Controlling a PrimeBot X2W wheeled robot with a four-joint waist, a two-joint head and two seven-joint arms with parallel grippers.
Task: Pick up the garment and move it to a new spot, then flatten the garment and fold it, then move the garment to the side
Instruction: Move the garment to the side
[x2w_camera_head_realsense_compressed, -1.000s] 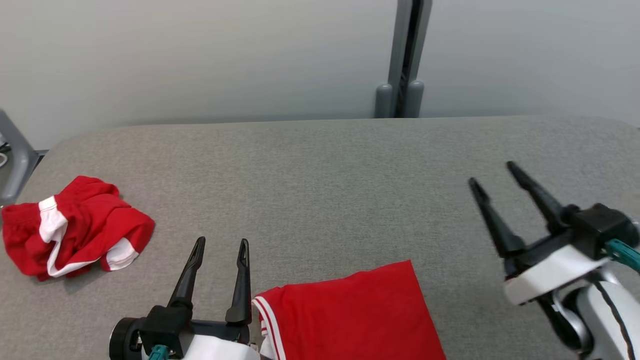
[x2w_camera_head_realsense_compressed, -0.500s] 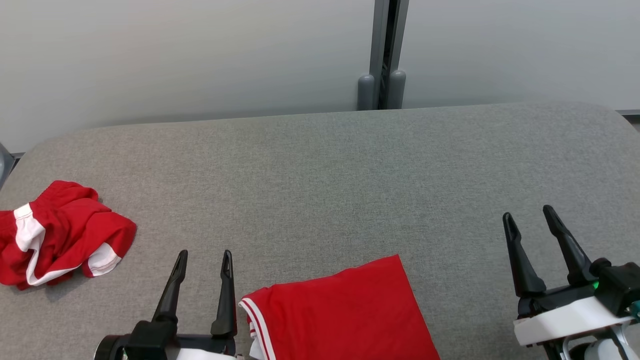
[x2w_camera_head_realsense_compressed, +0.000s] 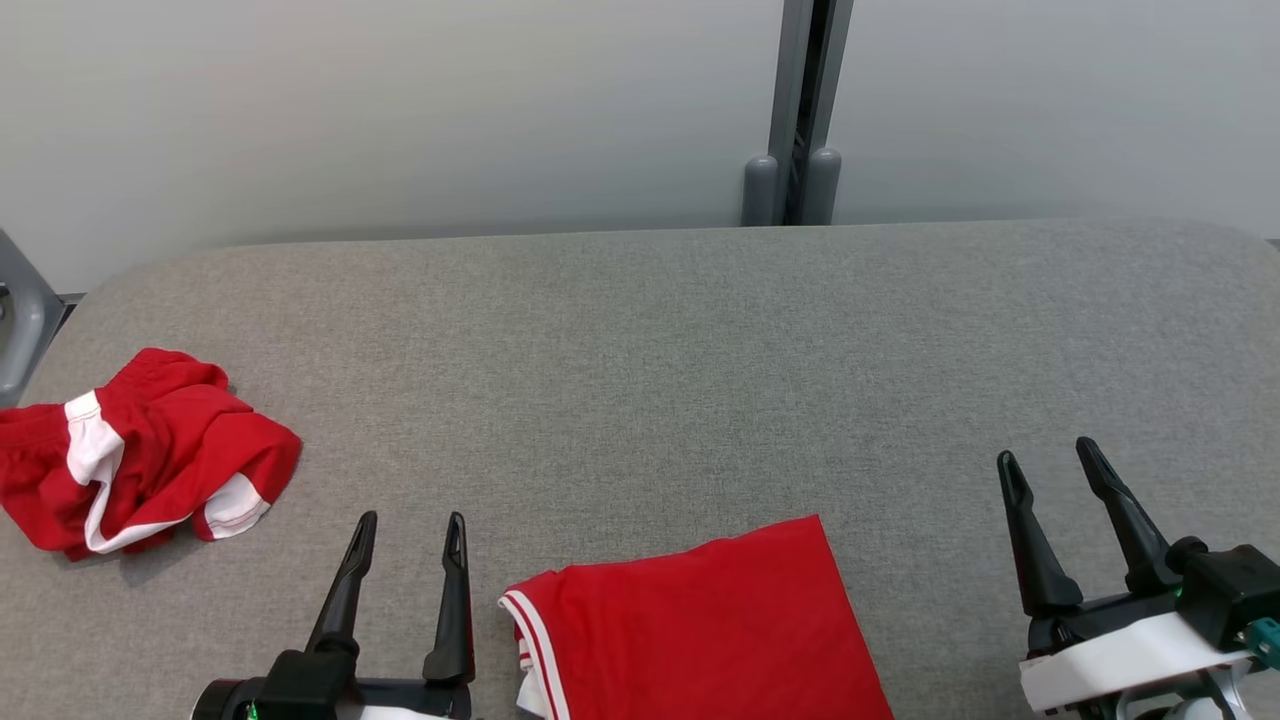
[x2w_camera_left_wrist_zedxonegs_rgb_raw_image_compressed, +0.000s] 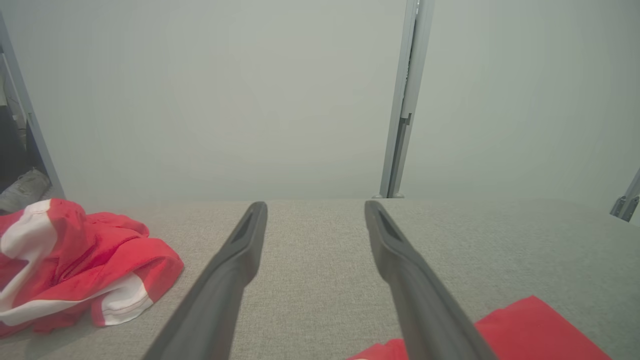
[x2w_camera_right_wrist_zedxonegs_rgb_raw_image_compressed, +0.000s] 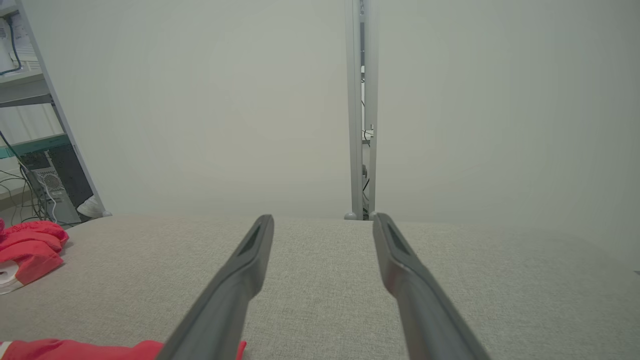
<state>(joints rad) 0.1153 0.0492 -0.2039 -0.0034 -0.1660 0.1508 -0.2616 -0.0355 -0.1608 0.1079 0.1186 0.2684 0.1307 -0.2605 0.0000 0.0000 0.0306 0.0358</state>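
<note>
the left gripper (x2w_camera_head_realsense_compressed: 412, 518) is pointing up at the lower left of the head view, jaws spread and gripping nothing. the folded garment (x2w_camera_head_realsense_compressed: 700, 630), red with white trim, is lying flat on the grey table (x2w_camera_head_realsense_compressed: 640, 350) just beside it, at the bottom centre. the right gripper (x2w_camera_head_realsense_compressed: 1045, 451) is hanging at the lower right, also spread and empty, well apart from the cloth. a crumpled garment (x2w_camera_head_realsense_compressed: 150, 450) — red and white — is lying at the left edge.
</note>
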